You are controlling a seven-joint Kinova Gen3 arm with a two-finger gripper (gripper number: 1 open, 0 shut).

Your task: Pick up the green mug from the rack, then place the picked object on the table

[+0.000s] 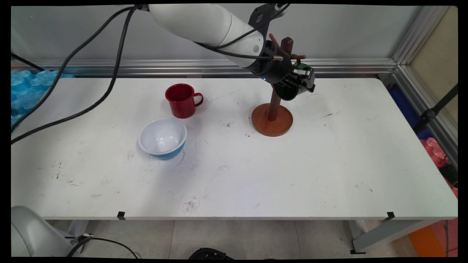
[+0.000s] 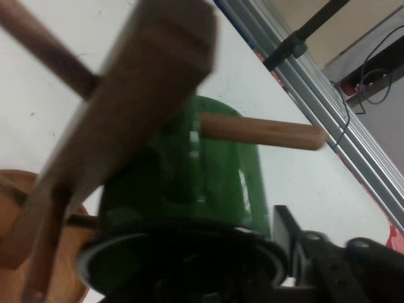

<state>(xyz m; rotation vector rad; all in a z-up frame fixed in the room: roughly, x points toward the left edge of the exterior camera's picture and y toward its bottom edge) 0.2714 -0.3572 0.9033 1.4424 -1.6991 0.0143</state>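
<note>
My gripper (image 1: pixel 299 79) is shut on a green mug (image 2: pixel 189 183), gripping its dark rim, and holds it up against the wooden mug tree (image 1: pixel 272 120) at the table's back middle. In the hand view the mug's handle side sits right behind the tree's post (image 2: pixel 145 95). A peg (image 2: pixel 259 131) sticks out to the right across the top of the mug. One black finger (image 2: pixel 287 230) shows outside the rim; the other is hidden. In the main view only a sliver of the green mug (image 1: pixel 302 67) shows above the hand.
A red mug (image 1: pixel 181 100) stands upright left of the tree, and a white bowl with a blue outside (image 1: pixel 162 138) sits in front of it. Blue bubble wrap (image 1: pixel 25 87) lies off the table's far left. Black cables hang over the table's left side.
</note>
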